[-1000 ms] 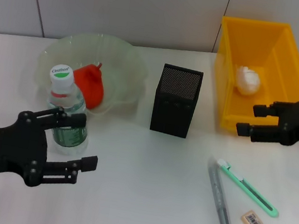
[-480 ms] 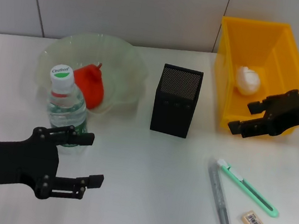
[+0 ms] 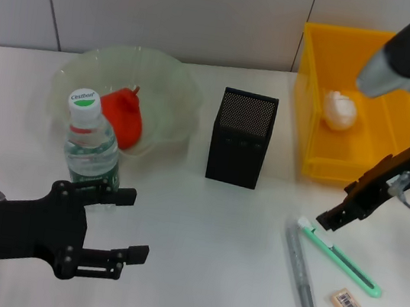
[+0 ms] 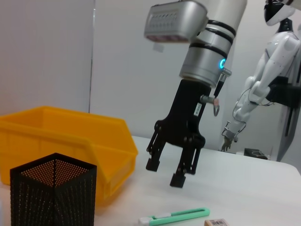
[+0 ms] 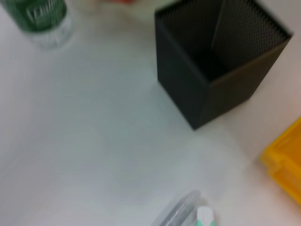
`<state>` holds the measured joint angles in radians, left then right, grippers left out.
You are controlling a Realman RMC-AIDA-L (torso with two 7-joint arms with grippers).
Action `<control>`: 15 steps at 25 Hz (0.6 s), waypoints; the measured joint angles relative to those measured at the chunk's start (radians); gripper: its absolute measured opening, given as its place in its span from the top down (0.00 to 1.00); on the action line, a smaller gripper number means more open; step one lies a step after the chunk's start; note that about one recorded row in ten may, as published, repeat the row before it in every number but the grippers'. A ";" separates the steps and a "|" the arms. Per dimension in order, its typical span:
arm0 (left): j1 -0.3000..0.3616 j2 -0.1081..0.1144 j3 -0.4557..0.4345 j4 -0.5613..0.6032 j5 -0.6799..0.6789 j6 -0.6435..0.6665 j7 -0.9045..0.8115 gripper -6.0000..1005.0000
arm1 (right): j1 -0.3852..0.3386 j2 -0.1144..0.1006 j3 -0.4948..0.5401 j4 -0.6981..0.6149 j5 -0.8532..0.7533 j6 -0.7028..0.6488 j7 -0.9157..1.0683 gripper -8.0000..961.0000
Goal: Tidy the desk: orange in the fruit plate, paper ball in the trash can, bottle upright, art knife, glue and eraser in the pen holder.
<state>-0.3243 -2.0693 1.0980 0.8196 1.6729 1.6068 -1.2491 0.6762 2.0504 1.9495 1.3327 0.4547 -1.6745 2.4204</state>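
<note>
The orange (image 3: 122, 114) lies in the pale green fruit plate (image 3: 171, 79). In front of the plate the bottle (image 3: 91, 153) stands upright. The paper ball (image 3: 340, 110) rests inside the yellow trash can (image 3: 313, 150). The black mesh pen holder (image 3: 242, 137) stands mid-table. The green art knife (image 3: 340, 256), the grey glue stick (image 3: 300, 270) and the eraser (image 3: 347, 304) lie at the front right. My right gripper (image 3: 338, 207) points down, open and holding nothing, just above the knife's far end. My left gripper (image 3: 132, 225) is open in front of the bottle, apart from it.
The pen holder (image 5: 221, 61) stands between the plate and the trash can (image 4: 61, 141). A white wall runs behind the table. Bare table lies between the left gripper and the glue stick.
My right arm swung from in front of the trash can to point down over the art knife. My left gripper drew back from the bottle toward the table's front.
</note>
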 joint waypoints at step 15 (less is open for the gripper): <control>0.007 -0.001 0.003 -0.014 -0.012 0.008 0.013 0.17 | 0.050 0.005 -0.118 -0.075 -0.100 0.017 0.078 0.21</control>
<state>-0.3175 -2.0705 1.1013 0.8052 1.6605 1.6149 -1.2365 0.7261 2.0554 1.8312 1.2577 0.3551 -1.6572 2.4981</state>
